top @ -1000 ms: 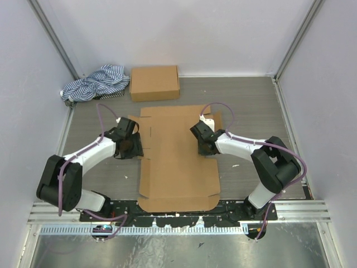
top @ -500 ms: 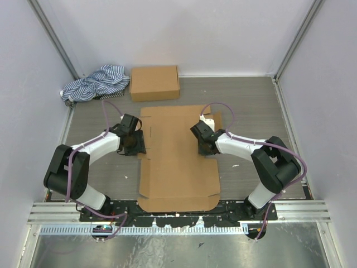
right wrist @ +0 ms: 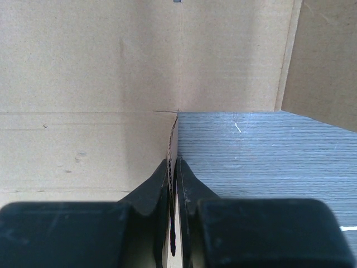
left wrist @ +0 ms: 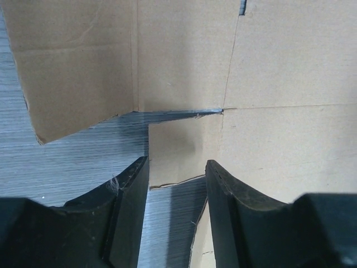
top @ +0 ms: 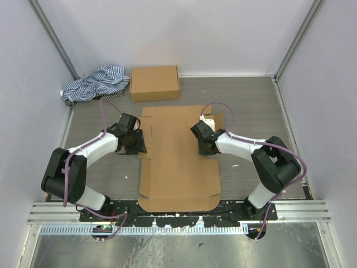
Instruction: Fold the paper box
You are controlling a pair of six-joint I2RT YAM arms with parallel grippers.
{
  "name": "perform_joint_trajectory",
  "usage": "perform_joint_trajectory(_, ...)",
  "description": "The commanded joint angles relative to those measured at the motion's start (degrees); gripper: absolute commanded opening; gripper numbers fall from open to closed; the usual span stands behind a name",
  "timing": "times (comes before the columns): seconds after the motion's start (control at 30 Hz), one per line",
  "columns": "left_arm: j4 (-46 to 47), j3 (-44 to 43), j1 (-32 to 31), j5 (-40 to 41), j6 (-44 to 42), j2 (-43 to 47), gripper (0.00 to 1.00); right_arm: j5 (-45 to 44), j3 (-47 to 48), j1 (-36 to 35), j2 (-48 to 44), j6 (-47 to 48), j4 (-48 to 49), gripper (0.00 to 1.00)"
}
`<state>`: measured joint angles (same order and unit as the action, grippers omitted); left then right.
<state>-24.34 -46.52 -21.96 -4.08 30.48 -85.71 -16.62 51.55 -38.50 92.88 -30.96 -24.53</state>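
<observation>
The flat paper box [top: 178, 167] lies centred on the counter [top: 251, 100]. My right hand [right wrist: 173, 167] is pinched on its right edge. My left hand [left wrist: 177, 170] stands apart astride its left flap [left wrist: 184, 151]; whether it touches, I cannot tell.

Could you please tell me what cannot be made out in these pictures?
- Top view: the left arm and right arm hide their jaws and the cardboard sheet under them.
- Left wrist view: whether the jaws touch the small flap between them; depth unclear.
- Top view: the striped cloth covers whatever lies beneath.
</observation>
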Motion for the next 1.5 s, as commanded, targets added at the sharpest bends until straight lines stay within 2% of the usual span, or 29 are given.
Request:
perform_joint_trajectory(0.0, 0.43, -0.34, -0.02, -4.34, 1.08, 2.98, 0.51, 0.84, 2.00, -0.03, -0.34, 0.03, 0.59, 0.15)
perform_joint_trajectory(0.23, 0.34, -0.87, -1.92, -5.68, 3.45, 6.60, 0.49, 1.63, 2.05, -0.09, 0.43, 0.12, 0.93, 0.15)
perform_joint_trajectory(0.5, 3.53, -2.20, -5.79, -6.85, 5.61, 2.61, 0.48, 2.80, 2.61, -0.34, 1.07, -0.02, 1.18, 0.17)
perform_joint_trajectory(0.57, 4.90, -2.43, -6.66, -7.09, 6.17, 1.49, 0.48, 2.96, 2.96, -0.59, 0.87, 0.15, 1.08, 0.21)
perform_joint_trajectory(0.73, 5.99, -3.45, -8.24, -6.37, 6.76, -1.33, 0.48, 2.58, 4.04, -1.28, 0.01, 0.51, 0.01, 0.40)
perform_joint_trajectory(0.87, 6.75, -4.01, -8.38, -6.31, 6.83, -4.31, 0.48, 2.29, 5.52, -2.13, 0.20, 1.14, -0.71, 0.48)
perform_joint_trajectory(1.23, 6.27, -5.12, -8.44, -4.55, 6.81, -9.15, 0.47, 0.36, 9.28, -4.03, 2.85, 1.33, -2.43, 0.54)
perform_joint_trajectory(1.47, 5.92, -5.08, -8.46, -4.32, 6.95, -11.07, 0.47, 2.49, 11.47, -4.45, 8.89, 2.08, -1.14, 0.54)
